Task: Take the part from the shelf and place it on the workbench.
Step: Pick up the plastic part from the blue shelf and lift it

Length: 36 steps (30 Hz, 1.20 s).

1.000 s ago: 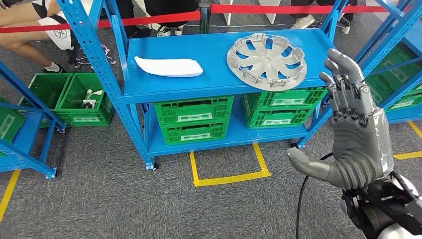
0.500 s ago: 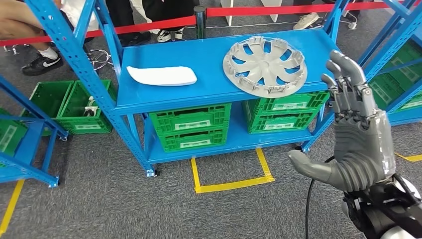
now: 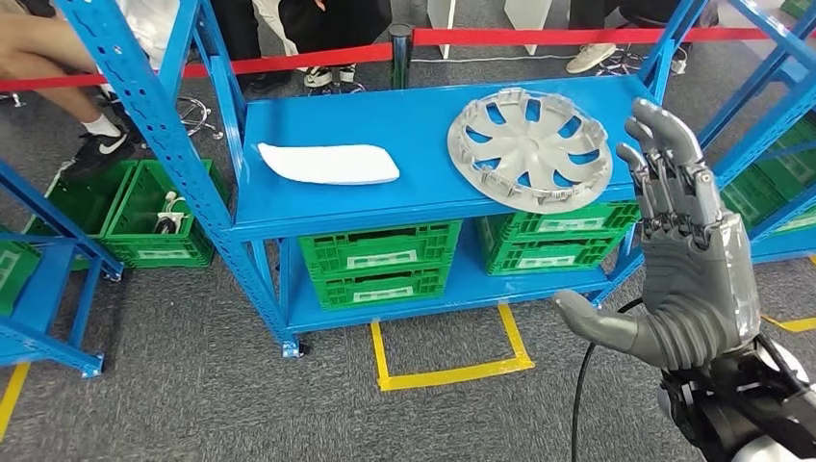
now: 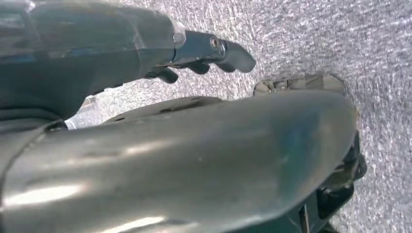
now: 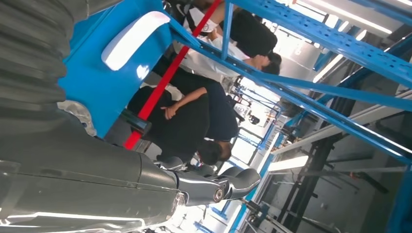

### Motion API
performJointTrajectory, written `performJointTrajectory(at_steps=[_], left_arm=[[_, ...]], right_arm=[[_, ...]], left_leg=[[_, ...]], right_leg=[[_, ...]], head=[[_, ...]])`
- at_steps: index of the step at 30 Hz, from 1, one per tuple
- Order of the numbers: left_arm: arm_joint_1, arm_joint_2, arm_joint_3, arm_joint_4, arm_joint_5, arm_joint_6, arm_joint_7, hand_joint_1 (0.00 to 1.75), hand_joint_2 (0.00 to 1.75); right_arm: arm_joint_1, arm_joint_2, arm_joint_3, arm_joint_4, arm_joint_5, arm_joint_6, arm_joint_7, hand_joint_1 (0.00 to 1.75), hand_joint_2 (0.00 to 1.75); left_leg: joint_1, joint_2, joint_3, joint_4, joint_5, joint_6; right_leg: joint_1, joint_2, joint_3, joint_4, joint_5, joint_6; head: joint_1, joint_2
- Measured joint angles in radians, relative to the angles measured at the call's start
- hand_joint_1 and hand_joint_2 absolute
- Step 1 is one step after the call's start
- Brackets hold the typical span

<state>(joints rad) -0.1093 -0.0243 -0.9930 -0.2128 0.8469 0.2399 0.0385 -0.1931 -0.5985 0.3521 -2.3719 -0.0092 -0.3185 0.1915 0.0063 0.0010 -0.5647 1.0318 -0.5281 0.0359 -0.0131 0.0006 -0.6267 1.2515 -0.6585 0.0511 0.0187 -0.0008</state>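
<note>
The right robot hand [image 3: 688,260] is raised nearest the robot, fingers straight and close together, thumb out, holding nothing. Just beyond its fingertips, a grey wheel cover [image 3: 529,147] lies flat on the blue shelf [image 3: 404,188], near the shelf's right end. Further left of the hand rests a white tray-like part [image 3: 328,163]. Below sit 2 stacks of green crates [image 3: 375,262]. People sit beyond a red barrier [image 3: 289,60]. The left robot hand [image 4: 204,53] hangs over grey carpet; I cannot tell its grip.

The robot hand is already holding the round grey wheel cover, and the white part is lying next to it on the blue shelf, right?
Not quite. In the head view the right robot hand is open and holds nothing; the round grey wheel cover lies on the blue shelf. The white part does lie beside it on that shelf.
</note>
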Motion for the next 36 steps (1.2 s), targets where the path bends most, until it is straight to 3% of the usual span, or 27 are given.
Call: performJointTrajectory(at_steps=[1, 2, 4, 6, 11, 13, 15, 16, 17, 20, 22, 24, 27, 31, 32, 33, 35, 36], left_arm=[[0.001, 0.000, 0.000, 0.000, 0.000, 0.000, 0.000, 0.00, 0.00], [0.001, 0.000, 0.000, 0.000, 0.000, 0.000, 0.000, 0.00, 0.00], [0.001, 0.000, 0.000, 0.000, 0.000, 0.000, 0.000, 0.00, 0.00], [-0.001, 0.000, 0.000, 0.000, 0.000, 0.000, 0.000, 0.00, 0.00], [-0.001, -0.001, 0.000, 0.000, 0.000, 0.000, 0.000, 0.00, 0.00], [-0.004, -0.001, 0.000, 0.000, 0.000, 0.000, 0.000, 0.00, 0.00], [-0.004, -0.001, 0.000, 0.000, 0.000, 0.000, 0.000, 0.00, 0.00], [-0.003, 0.000, 0.000, 0.000, 0.000, 0.000, 0.000, 0.00, 0.00], [-0.001, 0.000, 0.000, 0.000, 0.000, 0.000, 0.000, 0.00, 0.00], [0.001, 0.002, 0.000, 0.000, 0.000, 0.000, -0.001, 0.00, 0.00], [0.000, 0.006, 0.000, 0.000, 0.001, 0.000, 0.000, 0.00, 0.00], [0.002, 0.008, 0.000, 0.000, 0.003, 0.000, 0.000, 0.00, 0.00], [0.002, 0.010, 0.000, 0.001, 0.003, 0.000, -0.002, 0.00, 0.00], [0.001, 0.004, 0.000, 0.000, 0.003, -0.004, -0.004, 0.00, 0.00], [0.002, 0.002, 0.000, 0.000, 0.003, -0.006, -0.003, 0.00, 0.00], [0.003, 0.001, 0.000, 0.000, 0.003, -0.008, -0.003, 0.00, 0.00], [0.002, 0.000, 0.000, 0.000, 0.003, -0.014, -0.001, 0.00, 0.00], [0.001, -0.001, 0.000, 0.000, 0.003, -0.016, 0.001, 0.00, 0.00]], right_arm=[[0.001, 0.000, 0.000, 0.000, 0.000, 0.000, 0.000, 0.00, 1.75], [0.001, 0.000, 0.000, 0.000, 0.000, 0.000, 0.000, 0.00, 1.75], [0.001, 0.000, 0.000, 0.000, 0.000, 0.000, 0.000, 0.00, 1.75], [0.002, 0.000, 0.000, 0.001, 0.000, 0.000, 0.000, 0.00, 1.75], [0.003, 0.000, 0.000, 0.000, 0.000, 0.000, 0.000, 0.00, 1.75], [0.002, 0.001, 0.000, 0.000, 0.000, 0.001, 0.000, 0.00, 1.75], [0.001, 0.002, 0.000, 0.000, 0.000, 0.002, 0.000, 0.00, 1.75], [0.002, 0.003, 0.000, 0.000, 0.000, 0.003, 0.000, 0.00, 1.75], [0.002, 0.004, 0.000, 0.000, 0.000, 0.003, 0.000, 0.00, 1.75], [0.002, 0.007, 0.000, 0.000, 0.000, 0.003, -0.002, 0.00, 1.75], [0.003, 0.008, 0.000, 0.002, 0.001, 0.002, -0.003, 0.00, 1.75], [0.005, 0.009, 0.000, 0.004, 0.010, 0.000, -0.002, 0.00, 1.75], [0.003, 0.006, -0.004, 0.006, 0.040, -0.004, 0.010, 0.00, 1.75], [0.002, -0.009, -0.009, 0.022, 0.068, 0.006, 0.076, 0.00, 1.75], [0.002, -0.016, -0.012, 0.031, 0.073, 0.013, 0.099, 0.00, 1.75], [0.000, -0.025, -0.018, 0.041, 0.078, 0.021, 0.121, 0.00, 1.75], [-0.006, -0.047, -0.033, 0.062, 0.089, 0.040, 0.162, 0.00, 1.75], [-0.010, -0.058, -0.041, 0.073, 0.096, 0.050, 0.180, 0.00, 1.75]], left_leg=[[0.000, 0.001, 0.008, 0.000, -0.007, -0.001], [0.000, 0.001, 0.019, 0.000, -0.015, -0.002], [0.000, 0.000, 0.044, 0.000, -0.033, -0.007], [-0.001, 0.000, 0.059, -0.002, -0.048, -0.015], [-0.004, 0.003, 0.071, 0.022, -0.061, -0.045], [-0.003, 0.001, 0.026, 0.109, -0.093, -0.052], [-0.002, -0.001, -0.055, 0.222, -0.138, -0.057], [-0.001, -0.001, -0.087, 0.253, -0.145, -0.057], [-0.002, -0.002, -0.104, 0.252, -0.131, -0.055], [-0.009, -0.001, -0.080, 0.107, 0.000, -0.033], [-0.019, -0.002, -0.063, 0.031, 0.037, -0.017], [-0.025, -0.005, -0.055, 0.009, 0.030, -0.007], [-0.015, -0.007, -0.016, -0.014, 0.030, 0.002], [-0.008, -0.005, 0.017, -0.021, 0.007, 0.001], [-0.006, -0.004, 0.027, -0.021, -0.002, -0.002], [-0.004, -0.004, 0.039, -0.020, -0.012, -0.005], [0.000, -0.004, 0.066, -0.021, -0.033, -0.015], [0.001, -0.005, 0.075, -0.021, -0.042, -0.021]], right_leg=[[0.000, 0.000, -0.029, 0.025, -0.002, 0.001], [0.000, 0.000, -0.040, 0.016, 0.019, 0.000], [0.000, 0.000, -0.018, -0.091, 0.114, -0.005], [0.004, -0.002, 0.006, -0.187, 0.165, -0.014], [0.005, -0.004, 0.036, -0.229, 0.167, -0.048], [0.003, -0.005, 0.059, -0.240, 0.160, -0.058], [0.005, -0.005, 0.072, -0.243, 0.149, -0.064], [0.006, -0.004, 0.080, -0.243, 0.142, -0.064], [0.007, -0.003, 0.089, -0.243, 0.134, -0.064], [0.010, -0.002, 0.125, -0.244, 0.108, -0.062], [0.007, -0.001, 0.135, -0.248, 0.096, -0.053], [0.004, 0.000, 0.143, -0.246, 0.094, -0.041], [0.004, 0.000, 0.135, -0.196, 0.080, -0.026], [-0.003, 0.000, -0.005, 0.004, 0.005, -0.001], [-0.006, 0.000, -0.026, 0.013, 0.011, 0.003], [-0.008, 0.000, -0.032, -0.010, 0.038, 0.005], [-0.013, 0.000, -0.013, -0.118, 0.136, 0.010], [-0.013, -0.002, -0.004, -0.170, 0.165, 0.009]], head=[[0.003, 0.000], [0.006, 0.000], [0.014, 0.000], [0.020, 0.000], [0.017, 0.000], [0.007, 0.000], [-0.005, 0.000], [-0.009, 0.000], [-0.013, 0.000], [-0.022, 0.000], [-0.023, 0.000], [-0.025, 0.000], [-0.021, 0.000], [-0.006, 0.000], [-0.004, 0.000], [-0.003, 0.000], [0.001, 0.000], [0.004, 0.000]])
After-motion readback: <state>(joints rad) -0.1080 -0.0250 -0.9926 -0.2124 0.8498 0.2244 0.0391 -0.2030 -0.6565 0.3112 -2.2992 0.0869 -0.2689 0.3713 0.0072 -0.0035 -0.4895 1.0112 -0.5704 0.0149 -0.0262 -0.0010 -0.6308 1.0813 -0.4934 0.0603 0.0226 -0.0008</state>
